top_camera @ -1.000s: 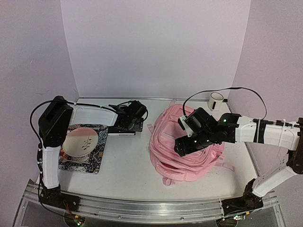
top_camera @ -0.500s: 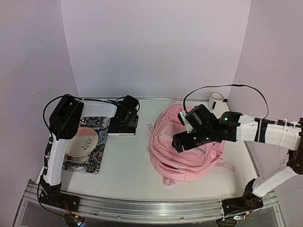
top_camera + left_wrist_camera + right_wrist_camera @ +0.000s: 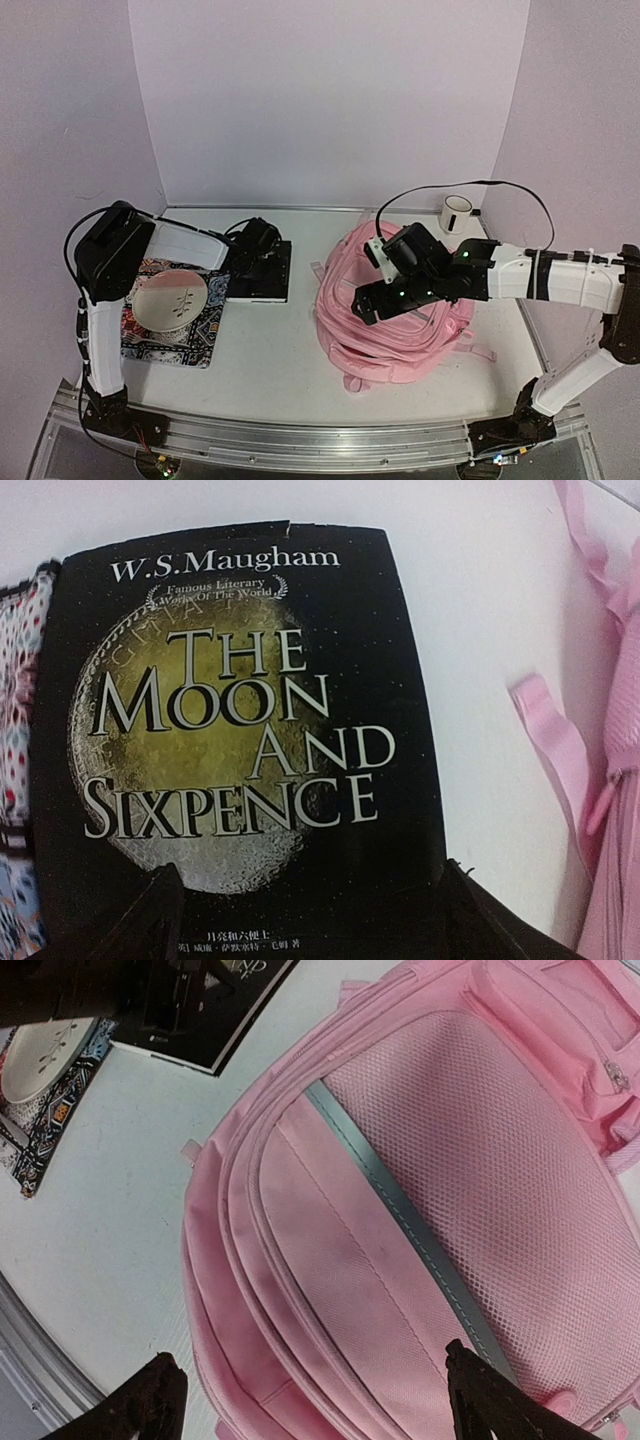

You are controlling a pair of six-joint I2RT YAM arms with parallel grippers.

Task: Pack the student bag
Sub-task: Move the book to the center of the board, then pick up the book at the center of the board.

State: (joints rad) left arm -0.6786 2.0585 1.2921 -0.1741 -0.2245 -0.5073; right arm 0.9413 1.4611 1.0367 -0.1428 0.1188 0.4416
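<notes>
The pink student bag lies flat on the right half of the table; it also fills the right wrist view. My right gripper hovers open and empty over its left part, jaws wide apart. A black book, "The Moon and Sixpence", lies flat left of the bag and fills the left wrist view. My left gripper is open just above the book's cover, fingertips spread near its two long edges. A pink strap lies beside the book.
A white mug stands at the back right corner. A pale plate sits on a patterned mat at the left, the mat touching the book's left side. Walls close the back and both sides.
My left gripper has moved left and nearer over the book, showing more of the cover. My right gripper has shifted left across the bag. Both stay open.
</notes>
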